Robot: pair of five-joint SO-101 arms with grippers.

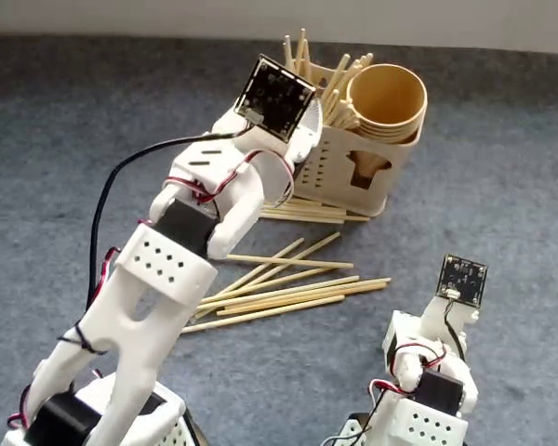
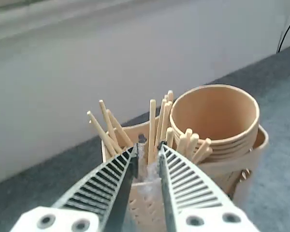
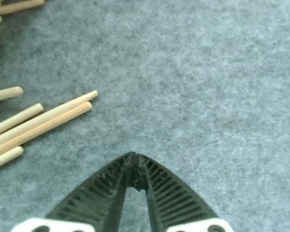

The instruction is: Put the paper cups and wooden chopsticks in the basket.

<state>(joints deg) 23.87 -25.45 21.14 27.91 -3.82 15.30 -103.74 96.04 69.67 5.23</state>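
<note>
Many loose chopsticks [image 1: 279,293]: lying flat in the middle of the grey carpet [image 1: 502,214], with a few more at the foot of the basket [image 1: 353,172].
Long way: they run side to side. Their right ends tip a little toward the far edge.
How they handle: likely light, stiff and smooth, so they may roll or slip.
Where to hold: pinch one across its middle so it stays level.
Paper cups [image 1: 387,98]: stacked inside the basket with the open mouth up. They look thin and easy to squash.
Standing chopsticks [image 2: 151,125]: in the basket, pointing up and fanned out.
Basket place: near the far edge.
Left gripper [image 2: 149,149]: over the basket, jaws a narrow gap apart, with one stick standing in the gap.
Right gripper [image 3: 135,166]: low near the near edge, tips together, holding nothing.
</note>
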